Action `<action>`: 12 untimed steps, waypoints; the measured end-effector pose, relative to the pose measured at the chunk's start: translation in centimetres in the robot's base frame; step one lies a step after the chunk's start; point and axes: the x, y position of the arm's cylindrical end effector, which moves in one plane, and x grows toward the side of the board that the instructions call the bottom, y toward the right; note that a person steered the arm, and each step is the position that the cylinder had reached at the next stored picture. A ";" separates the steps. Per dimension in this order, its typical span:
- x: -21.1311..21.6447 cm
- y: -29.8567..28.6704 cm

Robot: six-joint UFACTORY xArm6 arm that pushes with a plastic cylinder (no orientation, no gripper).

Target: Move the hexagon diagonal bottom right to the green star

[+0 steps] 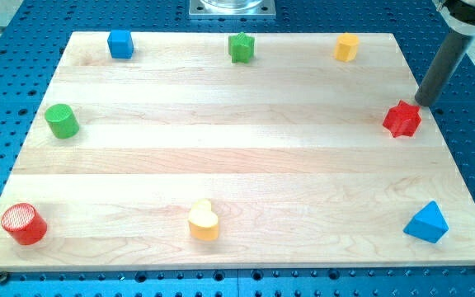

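Note:
A yellow hexagon (346, 47) sits near the view's top edge of the wooden board, right of centre. A green star (241, 47) sits at the top centre, left of the hexagon. My tip (422, 102) is the lower end of a dark rod coming down from the view's top right. It stands at the board's right edge, just above and right of a red star-like block (402, 120), well below and right of the hexagon.
A blue cube (120, 44) is at top left, a green cylinder (61, 121) at the left edge, a red cylinder (24, 223) at bottom left, a yellow heart (204, 220) at bottom centre, a blue triangle (426, 223) at bottom right. The wooden board (237, 157) lies on a blue perforated table.

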 end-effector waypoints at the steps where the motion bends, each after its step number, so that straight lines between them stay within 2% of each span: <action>1: 0.5 -1.4; 2: 1.4 -3.3; 3: 0.4 -4.7; 4: -6.0 -4.6; 5: -8.0 -4.3; 7: -7.9 -4.3; 9: -12.2 -4.0; 10: -13.2 -8.0; 11: -12.4 -14.3; 12: -7.7 -20.4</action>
